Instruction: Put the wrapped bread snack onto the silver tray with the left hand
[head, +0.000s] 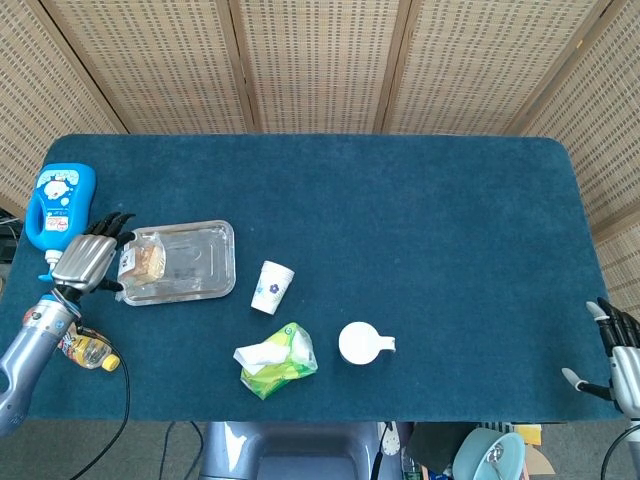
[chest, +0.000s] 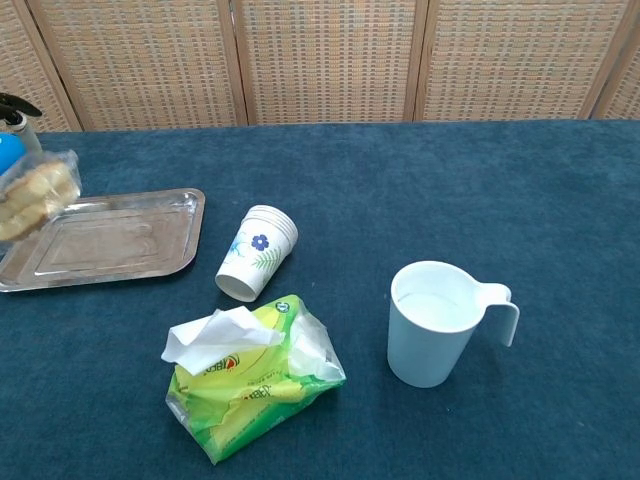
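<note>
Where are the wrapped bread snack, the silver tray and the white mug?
wrapped bread snack (head: 141, 262), head view, on the bread inside the wrapper
silver tray (head: 205, 262), head view, on its bare floor
white mug (chest: 432, 335), chest view, on its outer wall

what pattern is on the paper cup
White with a blue flower and green leaves on the paper cup; clearest in the chest view.
</note>
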